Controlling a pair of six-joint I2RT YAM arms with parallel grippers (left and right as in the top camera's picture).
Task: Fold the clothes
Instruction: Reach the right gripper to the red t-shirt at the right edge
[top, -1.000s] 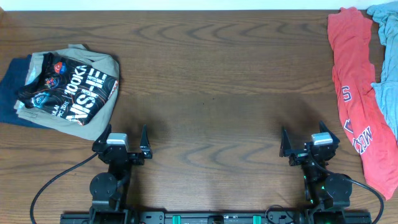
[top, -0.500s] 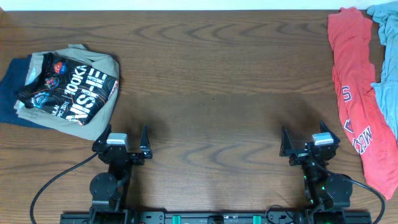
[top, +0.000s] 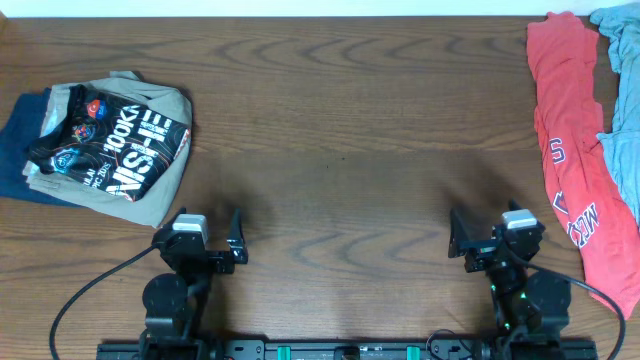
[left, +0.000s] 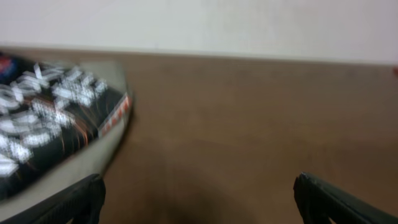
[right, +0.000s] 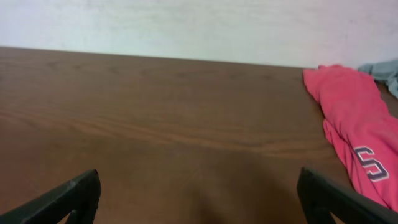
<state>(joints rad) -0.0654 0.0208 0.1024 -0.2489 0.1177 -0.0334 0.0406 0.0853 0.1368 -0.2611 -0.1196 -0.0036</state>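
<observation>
Both arms are sitting low at the near edge of the dark wooden counter (top: 340, 120). The left tool (top: 200, 238) is holding its jaws wide apart, gripping nothing, and it has nudged slightly nearer since a second ago, its wrist view blurring. The right tool (top: 490, 238) is gaping empty too, barely shifted. The red-orange cotton T-shirt with navy-and-white lettering (top: 572, 150) is lying crumpled along the right edge, unmoved, well apart from both tools.

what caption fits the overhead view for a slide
Left gripper and right gripper open; red-orange T-shirt lies unfolded at the right.
</observation>
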